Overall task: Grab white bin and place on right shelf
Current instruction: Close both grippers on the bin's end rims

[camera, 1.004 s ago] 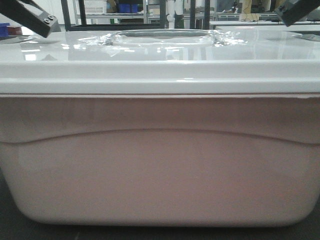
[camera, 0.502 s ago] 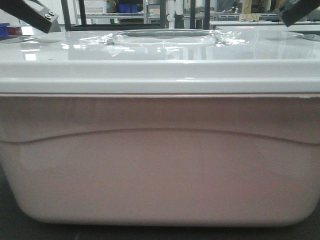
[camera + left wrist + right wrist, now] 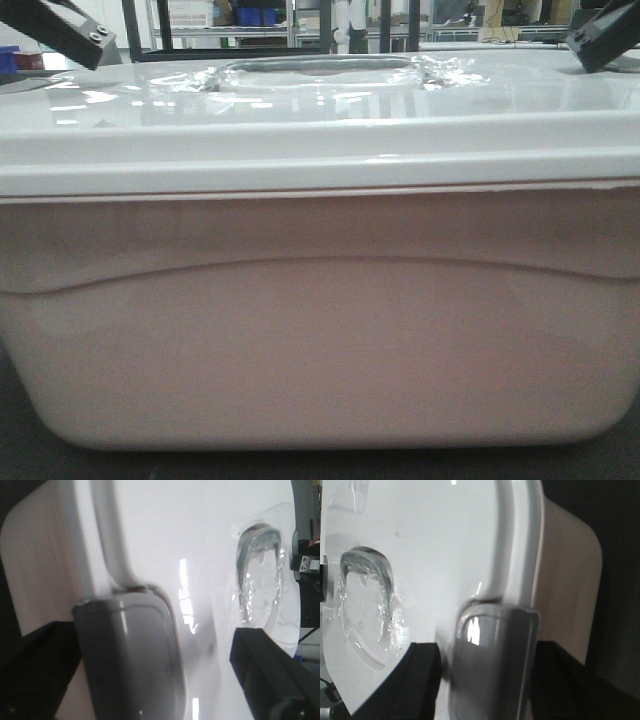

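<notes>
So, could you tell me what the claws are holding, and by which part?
Cannot be told: left claw and right claw each straddle a grey latch on the pinkish-white plastic bin.

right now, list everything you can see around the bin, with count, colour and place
white bin: one, pinkish-white, fills the front view, resting on a dark surface
lid: one, glossy white, closed on the bin
recessed handle: one, grey under clear film, middle of the lid
grey latches: two, grey, one at each end of the lid
blue crates: count unclear, blue, on a far background shelf
dark rack uprights: several, dark, behind the bin
left gripper: one, black, jaws wide apart straddling the left-end latch
right gripper: one, black, at the right-end latch; grip cannot be told
</notes>
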